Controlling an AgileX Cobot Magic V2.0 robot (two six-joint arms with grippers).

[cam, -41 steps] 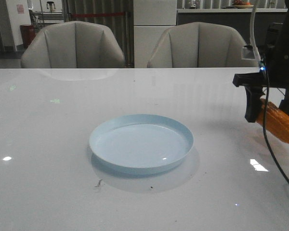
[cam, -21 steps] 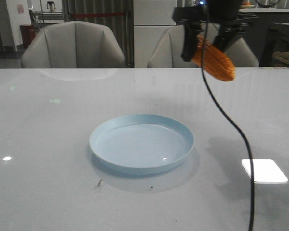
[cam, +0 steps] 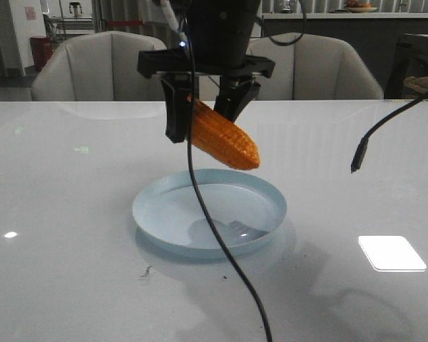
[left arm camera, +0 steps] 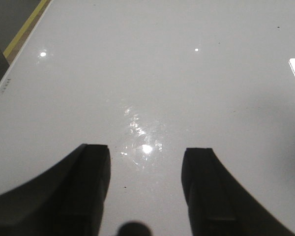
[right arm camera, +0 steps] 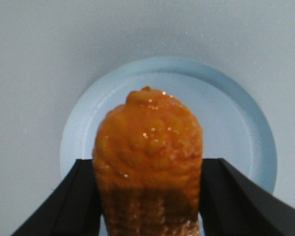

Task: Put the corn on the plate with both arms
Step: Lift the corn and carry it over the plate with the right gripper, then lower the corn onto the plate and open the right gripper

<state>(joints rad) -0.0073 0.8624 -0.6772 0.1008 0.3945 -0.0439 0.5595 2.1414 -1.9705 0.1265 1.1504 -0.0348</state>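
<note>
My right gripper (cam: 205,121) is shut on the orange corn (cam: 225,144) and holds it in the air over the far part of the pale blue plate (cam: 164,206). The corn tilts down to the right, its free end clear of the plate. In the right wrist view the corn (right arm camera: 148,147) sits between the two black fingers of the right gripper (right arm camera: 147,167), with the plate (right arm camera: 231,128) below it. My left gripper (left arm camera: 146,150) is open and empty over bare white table; it does not show in the front view.
Two beige armchairs (cam: 110,68) (cam: 321,68) stand behind the white table. A black cable (cam: 200,206) hangs from the right arm across the plate. A loose cable end (cam: 358,153) dangles at the right. The table's edge with a yellow floor line (left arm camera: 24,27) shows in the left wrist view.
My right gripper carried the corn from the table's right side up and leftward, then lower, and now holds it over the plate.
</note>
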